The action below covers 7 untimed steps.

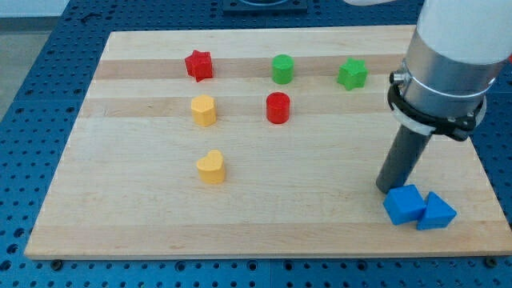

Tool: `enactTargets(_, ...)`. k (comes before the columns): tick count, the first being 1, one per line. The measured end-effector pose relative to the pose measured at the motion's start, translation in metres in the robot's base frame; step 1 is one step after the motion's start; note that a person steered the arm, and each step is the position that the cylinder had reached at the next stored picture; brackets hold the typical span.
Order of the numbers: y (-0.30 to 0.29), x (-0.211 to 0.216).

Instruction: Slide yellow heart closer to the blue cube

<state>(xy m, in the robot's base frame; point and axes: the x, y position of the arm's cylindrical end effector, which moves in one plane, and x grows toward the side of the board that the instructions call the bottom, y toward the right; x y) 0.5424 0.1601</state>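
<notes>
The yellow heart (211, 167) lies on the wooden board, left of the middle and toward the view's bottom. The blue cube (403, 205) sits at the view's bottom right, touching a blue triangular block (436, 212) on its right. My tip (386, 190) rests on the board just above and left of the blue cube, very near it. The tip is far to the right of the yellow heart.
A yellow hexagonal block (203, 110), a red cylinder (278, 107), a red star (198, 65), a green cylinder (282, 69) and a green star (352, 74) lie across the board's upper half. The board's right edge (490, 184) is close to the blue blocks.
</notes>
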Motion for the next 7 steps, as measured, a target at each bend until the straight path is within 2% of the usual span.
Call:
enactTargets(2,-0.005,-0.006)
enactTargets(3,-0.038,-0.051)
enactTargets(5,-0.206,-0.064)
enactTargets(6,-0.255,-0.067)
enactTargets(7,-0.261,-0.067)
